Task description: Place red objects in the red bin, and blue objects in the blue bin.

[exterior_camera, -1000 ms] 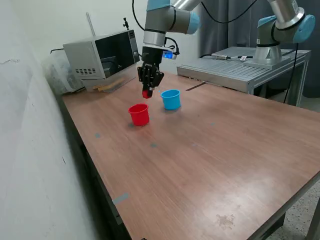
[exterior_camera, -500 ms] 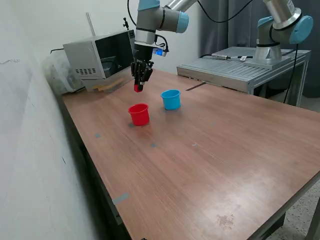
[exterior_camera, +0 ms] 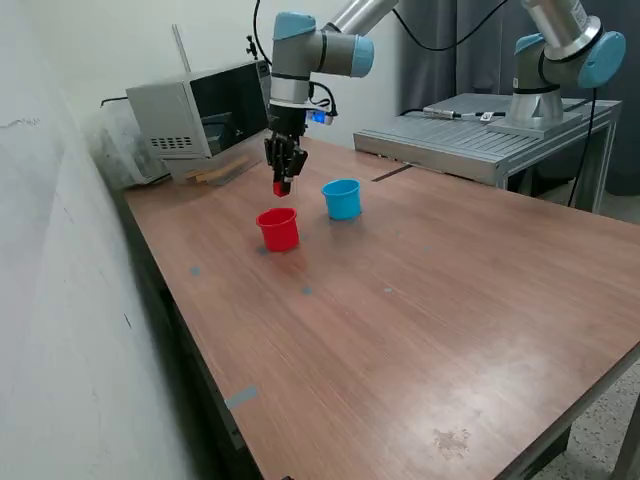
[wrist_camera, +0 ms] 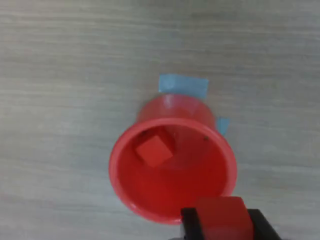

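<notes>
My gripper (exterior_camera: 282,186) is shut on a small red cube (wrist_camera: 220,217) and holds it in the air just above the red cup (exterior_camera: 278,228). In the wrist view the held cube sits between the black fingertips (wrist_camera: 191,224), over the rim of the red cup (wrist_camera: 172,168). A second red cube (wrist_camera: 153,150) lies inside that cup. The light blue cup (exterior_camera: 342,198) stands on the table to the exterior view's right of the red cup. No dark blue cubes are in view.
A microwave (exterior_camera: 205,108) stands at the back of the wooden table (exterior_camera: 400,300). A second arm (exterior_camera: 560,50) stands on a metal bench (exterior_camera: 480,135) at the exterior view's right. Blue tape marks (wrist_camera: 183,86) lie on the table beside the red cup.
My gripper with the red cube went to the exterior view's left, then came down slightly toward the red cup. The cups have not moved.
</notes>
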